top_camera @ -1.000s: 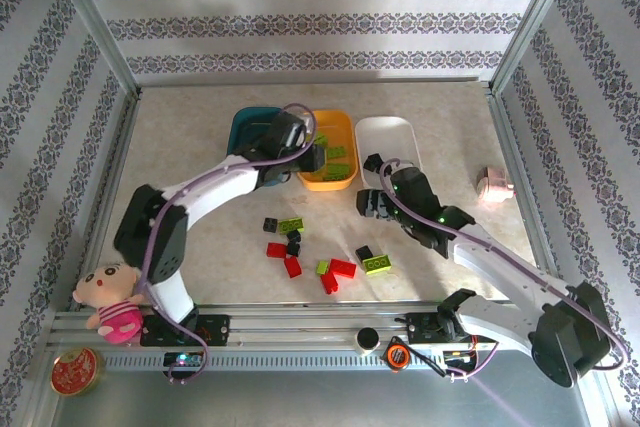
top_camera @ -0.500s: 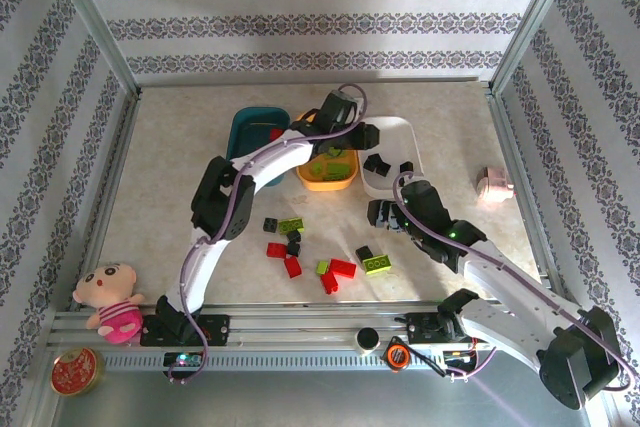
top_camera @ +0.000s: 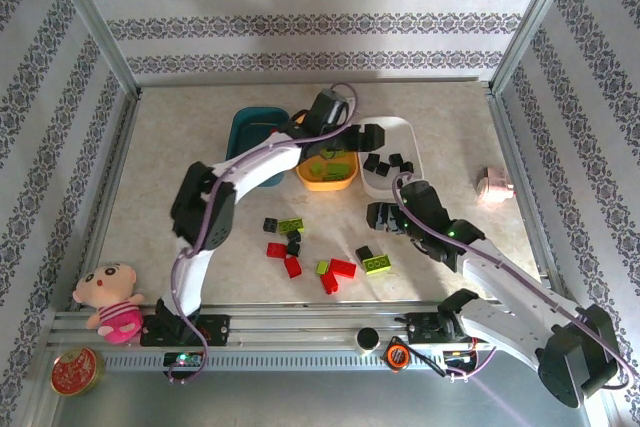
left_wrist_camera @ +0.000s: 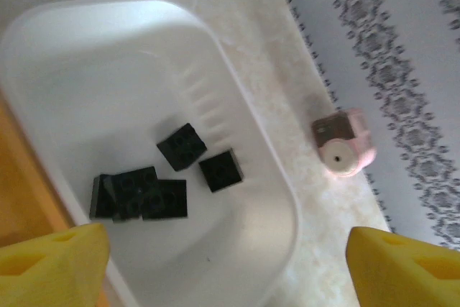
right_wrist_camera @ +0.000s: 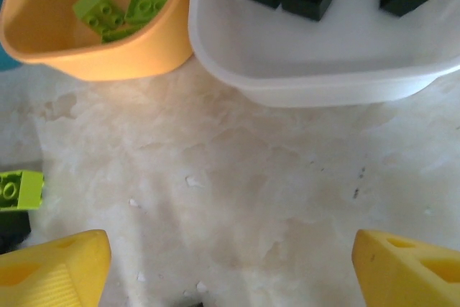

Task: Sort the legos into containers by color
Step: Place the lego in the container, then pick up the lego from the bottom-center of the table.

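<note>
Hanging over the white tray (left_wrist_camera: 108, 70), the left gripper (left_wrist_camera: 228, 271) has its jaws wide apart and nothing is between them. Directly below it, inside this tray, lie several black bricks (left_wrist_camera: 183, 145); two are separate and the others are pressed together in a small group. Beyond the right fingertip, outside the tray, a small pink object (left_wrist_camera: 345, 145) stands on the bench (left_wrist_camera: 287, 48) near the patterned wall. At the left fingertip, the edge of the orange-yellow tray (left_wrist_camera: 14, 177) touches the white one.

The right gripper (right_wrist_camera: 230, 271) is also widely open and empty, above a bare part of the bench. Just ahead of it is the near wall of the white tray, and ahead to its left the orange-yellow tray holds lime green bricks (right_wrist_camera: 100, 11). One lime brick (right_wrist_camera: 18, 188) lies on the bench close to its left fingertip.

Seen from above, the dark teal tray (top_camera: 245, 137) sits to the left of the left gripper, behind its arm. More loose bricks, red (top_camera: 283, 250), black (top_camera: 271, 224) and lime (top_camera: 377, 264), are scattered on the bench between the right gripper and the arm bases.
</note>
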You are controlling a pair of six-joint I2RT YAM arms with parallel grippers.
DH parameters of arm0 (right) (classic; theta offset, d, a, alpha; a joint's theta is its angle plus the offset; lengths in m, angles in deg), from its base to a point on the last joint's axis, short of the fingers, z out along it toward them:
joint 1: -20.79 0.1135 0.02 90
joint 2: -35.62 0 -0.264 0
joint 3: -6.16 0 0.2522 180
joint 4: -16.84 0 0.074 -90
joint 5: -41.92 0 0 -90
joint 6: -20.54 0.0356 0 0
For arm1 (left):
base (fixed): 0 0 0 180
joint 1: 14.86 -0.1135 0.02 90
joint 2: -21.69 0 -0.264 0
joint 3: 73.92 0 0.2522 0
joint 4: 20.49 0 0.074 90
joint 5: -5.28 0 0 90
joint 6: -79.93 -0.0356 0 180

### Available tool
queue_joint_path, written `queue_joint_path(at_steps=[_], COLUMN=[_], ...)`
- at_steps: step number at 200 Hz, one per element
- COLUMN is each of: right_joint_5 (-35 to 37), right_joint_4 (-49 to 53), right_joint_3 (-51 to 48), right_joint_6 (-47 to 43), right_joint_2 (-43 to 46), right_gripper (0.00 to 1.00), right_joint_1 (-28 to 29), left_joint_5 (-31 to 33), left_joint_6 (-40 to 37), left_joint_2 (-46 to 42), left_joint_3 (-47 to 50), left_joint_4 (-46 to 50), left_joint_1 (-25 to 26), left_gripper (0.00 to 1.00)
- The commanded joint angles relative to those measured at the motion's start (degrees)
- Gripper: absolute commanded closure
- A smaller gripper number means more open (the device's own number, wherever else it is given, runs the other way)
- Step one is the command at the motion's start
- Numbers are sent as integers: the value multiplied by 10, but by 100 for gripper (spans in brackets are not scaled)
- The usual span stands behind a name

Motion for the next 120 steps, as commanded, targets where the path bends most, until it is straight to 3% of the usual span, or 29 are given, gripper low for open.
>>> queue_joint_path(at_steps=[1, 23, 50, 120], right_joint_5=[-47, -65, -89, -166], right_joint_4=[-8, -40, -79, -77], right_joint_3=[20, 34, 71, 179], right_joint_6=[-15, -17, -30, -93], right_joint_2=[-25, -71, -154, -337], right_gripper=[14, 16, 18, 22], right_joint_1=[18, 56, 103, 216], left_joint_5=[22, 71, 156, 280], left_joint_6=[27, 33, 14, 28], left_joint_2=[-124, -249, -405, -772], left_joint_3=[122, 278, 429, 662], left_joint_4=[-110, -147, -123, 84], left_joint_1=[-21, -40, -50, -50], left_gripper=[11, 5, 0, 0])
